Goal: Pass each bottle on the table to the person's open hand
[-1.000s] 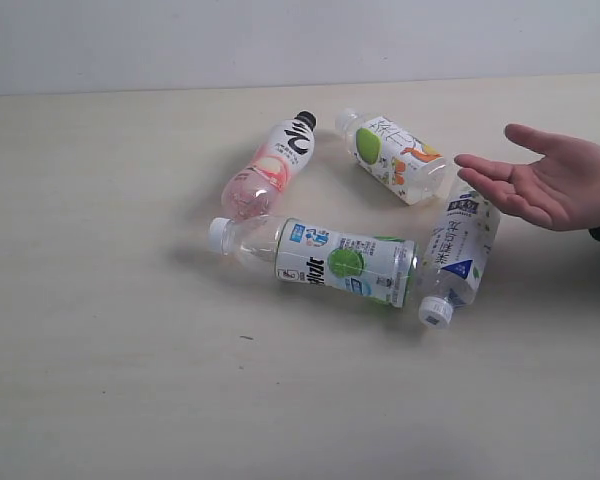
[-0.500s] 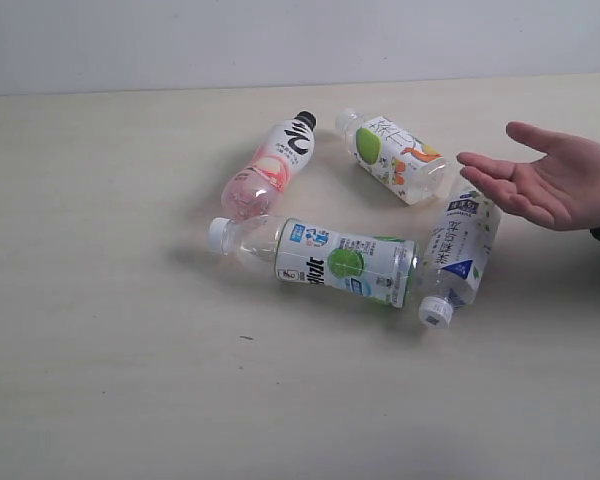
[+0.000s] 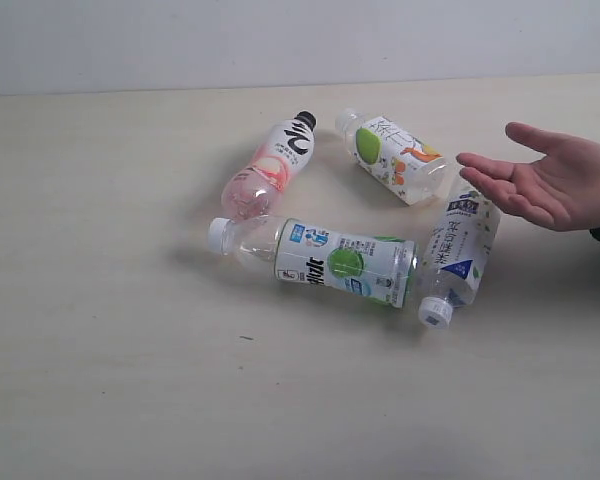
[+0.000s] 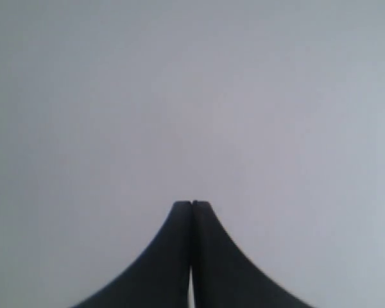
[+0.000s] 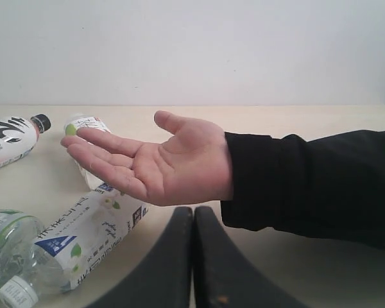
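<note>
Table (image 3: 100, 380): four bottles (image 3: 330, 262) lying; black-capped bottle (image 3: 270, 165) seemingly holds pink liquid.

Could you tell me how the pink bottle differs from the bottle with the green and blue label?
The pink bottle has a black cap and pink contents; the green-and-blue-labelled bottle has a white cap and looks clear. The pink bottle's cap points towards the far edge of the table, the other's towards the left of the exterior view. Both lie capped on their sides on the table.
</note>
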`<state>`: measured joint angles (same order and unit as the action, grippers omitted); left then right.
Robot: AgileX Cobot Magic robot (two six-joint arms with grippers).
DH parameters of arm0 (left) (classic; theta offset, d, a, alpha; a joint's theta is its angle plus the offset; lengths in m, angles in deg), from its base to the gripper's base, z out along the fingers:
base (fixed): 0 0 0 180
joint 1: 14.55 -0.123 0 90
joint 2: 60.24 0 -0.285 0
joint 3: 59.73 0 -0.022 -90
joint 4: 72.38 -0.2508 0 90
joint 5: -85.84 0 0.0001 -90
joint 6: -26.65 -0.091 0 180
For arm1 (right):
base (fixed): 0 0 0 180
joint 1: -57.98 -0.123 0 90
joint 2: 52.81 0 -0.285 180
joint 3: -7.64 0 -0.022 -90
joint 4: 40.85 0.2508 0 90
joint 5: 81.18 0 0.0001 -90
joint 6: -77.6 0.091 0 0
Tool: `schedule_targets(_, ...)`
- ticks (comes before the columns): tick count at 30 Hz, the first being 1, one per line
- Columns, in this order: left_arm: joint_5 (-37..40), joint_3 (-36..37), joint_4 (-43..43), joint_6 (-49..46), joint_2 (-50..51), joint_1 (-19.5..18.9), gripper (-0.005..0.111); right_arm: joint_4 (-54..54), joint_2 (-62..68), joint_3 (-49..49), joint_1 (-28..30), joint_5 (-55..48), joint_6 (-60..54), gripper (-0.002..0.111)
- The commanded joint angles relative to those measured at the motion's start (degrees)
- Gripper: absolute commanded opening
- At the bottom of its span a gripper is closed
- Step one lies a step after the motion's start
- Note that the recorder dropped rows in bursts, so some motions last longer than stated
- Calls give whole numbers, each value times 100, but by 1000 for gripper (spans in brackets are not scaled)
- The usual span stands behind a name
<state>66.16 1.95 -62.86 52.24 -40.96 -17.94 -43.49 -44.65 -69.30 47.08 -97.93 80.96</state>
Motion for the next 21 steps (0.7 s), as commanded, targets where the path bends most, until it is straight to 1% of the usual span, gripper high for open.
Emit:
schedule_targets(1,1800,-1249,-658,-674,1866,0,0,-21,-37,-28,24,50,-22,0)
schedule_targets(2,2122,-1459,-658,-871,2304,0,0,-21,-37,-28,24,50,-22,0)
schedule_targets(6,3825,-2508,-658,-992,4369,0,0,-21,-37,-28,24,50,-22,0)
schedule_targets(8,4599,-3046,-658,-1694,5287,71,0,-21,-37,-28,24,50,-22,0)
schedule_targets(9,5117,-3419,-611,-2327,5671,180,0,-21,-37,-28,24,50,-22,0)
schedule_targets(11,5784,-3924,-583,-3016,6246,396,0,-21,-37,-28,24,50,-22,0)
schedule_targets(12,6223,-4292,-549,-3393,6552,627,0,-21,-37,-28,24,50,-22,0)
schedule_targets(13,6492,-4526,-549,-3691,6724,813,0,-21,-37,-28,24,50,-22,0)
schedule_targets(15,6982,-5044,-558,-4152,7071,1340,0,-21,-37,-28,24,50,-22,0)
schedule_targets(17,7204,-5451,-621,-4383,7325,1859,0,-21,-37,-28,24,50,-22,0)
schedule_targets(18,7276,-5660,-621,-4519,7453,2220,0,-21,-37,-28,24,50,-22,0)
schedule_targets(19,7303,-5866,-621,-4648,7592,2455,0,-21,-37,-28,24,50,-22,0)
schedule_targets(21,7507,-6272,-621,-5068,7906,3029,0,-21,-37,-28,24,50,-22,0)
